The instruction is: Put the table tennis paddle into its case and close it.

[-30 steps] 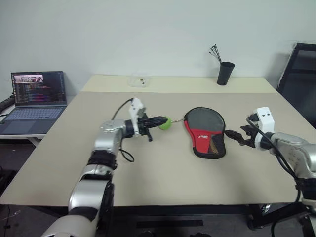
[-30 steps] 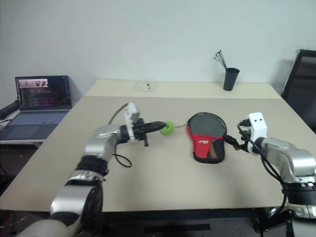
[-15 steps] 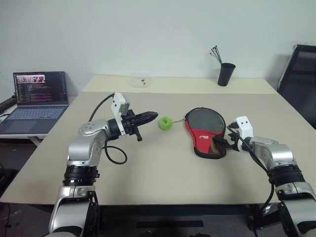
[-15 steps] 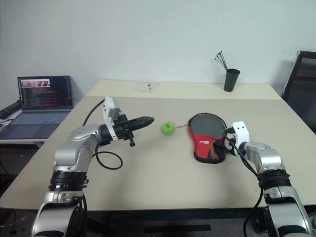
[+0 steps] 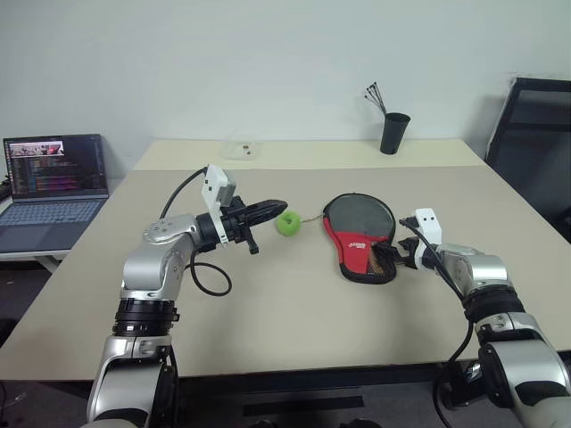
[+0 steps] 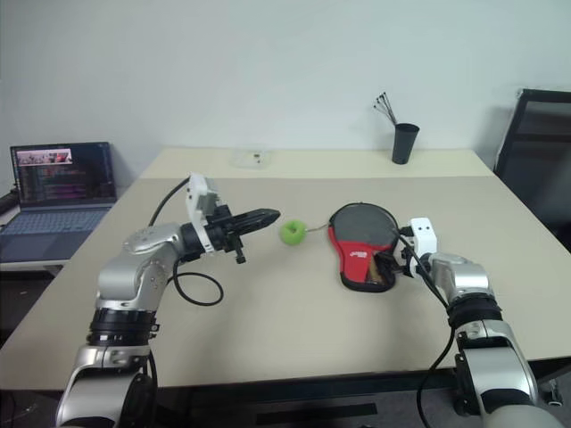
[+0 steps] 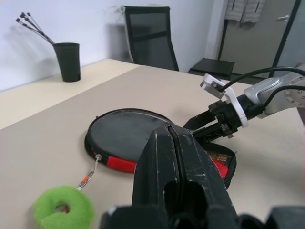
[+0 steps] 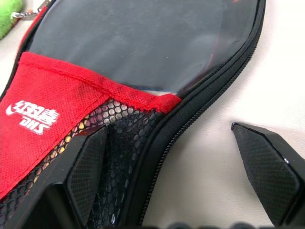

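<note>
The right gripper (image 8: 176, 186) has its two black textured fingers spread apart at the narrow handle end of the case (image 5: 359, 236), one pad over the mesh pocket, the other over bare table (image 5: 294, 312) just beside the zipped edge. The case lies flat mid-table: paddle-shaped black fabric, a red panel with white lettering, honeycomb mesh with something tan dimly showing through it. The left gripper (image 5: 278, 209) hovers above the table with fingers pressed together, its tip just beside the fuzzy green ball charm (image 5: 287, 223), which lies on a short cord at the case's round end
</note>
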Controlling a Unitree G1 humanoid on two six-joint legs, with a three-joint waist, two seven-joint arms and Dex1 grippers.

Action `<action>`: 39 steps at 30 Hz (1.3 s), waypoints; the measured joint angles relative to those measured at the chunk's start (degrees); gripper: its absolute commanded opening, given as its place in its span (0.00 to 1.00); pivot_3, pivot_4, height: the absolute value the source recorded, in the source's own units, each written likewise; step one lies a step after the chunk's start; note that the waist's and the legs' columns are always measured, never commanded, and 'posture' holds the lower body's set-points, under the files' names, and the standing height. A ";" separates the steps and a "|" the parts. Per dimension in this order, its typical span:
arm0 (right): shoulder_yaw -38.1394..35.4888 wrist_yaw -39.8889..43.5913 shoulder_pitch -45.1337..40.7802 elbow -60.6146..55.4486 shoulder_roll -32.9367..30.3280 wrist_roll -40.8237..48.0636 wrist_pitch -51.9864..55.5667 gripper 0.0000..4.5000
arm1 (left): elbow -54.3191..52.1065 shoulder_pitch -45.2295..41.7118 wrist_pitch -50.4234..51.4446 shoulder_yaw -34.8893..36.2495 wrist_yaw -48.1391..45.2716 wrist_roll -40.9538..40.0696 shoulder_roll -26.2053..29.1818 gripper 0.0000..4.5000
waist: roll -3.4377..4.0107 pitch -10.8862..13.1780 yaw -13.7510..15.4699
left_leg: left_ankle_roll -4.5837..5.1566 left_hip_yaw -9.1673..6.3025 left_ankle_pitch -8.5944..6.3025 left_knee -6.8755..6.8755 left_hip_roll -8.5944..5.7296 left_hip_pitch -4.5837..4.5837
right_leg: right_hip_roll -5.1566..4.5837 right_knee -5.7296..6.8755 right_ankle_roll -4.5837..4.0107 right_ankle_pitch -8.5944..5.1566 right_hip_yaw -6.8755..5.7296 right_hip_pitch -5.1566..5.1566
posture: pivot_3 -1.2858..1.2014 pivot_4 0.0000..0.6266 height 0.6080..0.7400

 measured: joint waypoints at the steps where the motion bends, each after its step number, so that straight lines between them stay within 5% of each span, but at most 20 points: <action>1: -0.16 0.00 -0.20 0.36 0.38 -0.04 -0.04 0.74 | -0.17 0.07 0.06 -0.15 -0.01 -0.05 0.21 0.00 | 0.00 0.00 -0.04 | 0.00 0.00 0.00 0.00 0.01 0.01 | 0.01 0.01 0.00 0.00 0.00 0.00 | 0.52 0.24 1.00; 11: -0.97 0.52 -1.33 1.44 4.43 -0.16 0.61 0.01 | -3.17 4.83 2.23 -0.22 -2.72 -2.32 4.34 0.00 | -0.01 -0.03 -0.90 | 0.00 0.09 0.00 -0.01 0.07 0.25 | 0.03 0.12 -0.08 0.04 0.09 0.08 | 0.52 0.24 1.00; 25: -0.82 0.50 -1.04 -6.60 8.82 -0.13 8.91 0.01 | -6.79 12.11 3.66 -0.51 -8.36 -4.78 11.86 0.00 | 0.00 -0.02 -1.62 | -0.02 0.14 -0.01 -0.33 0.31 0.26 | 0.16 0.12 -0.36 -0.08 0.22 -0.10 | 0.52 0.24 1.00; 39: 0.51 -4.18 10.20 -34.21 14.38 4.63 27.07 0.01 | -14.67 19.69 6.31 -0.31 -10.34 -8.22 15.56 0.00 | 0.05 0.00 0.42 | -0.17 0.01 -0.09 -0.36 0.49 -0.12 | 0.29 -0.08 -0.55 -0.14 0.09 -0.37 | 0.52 0.24 1.00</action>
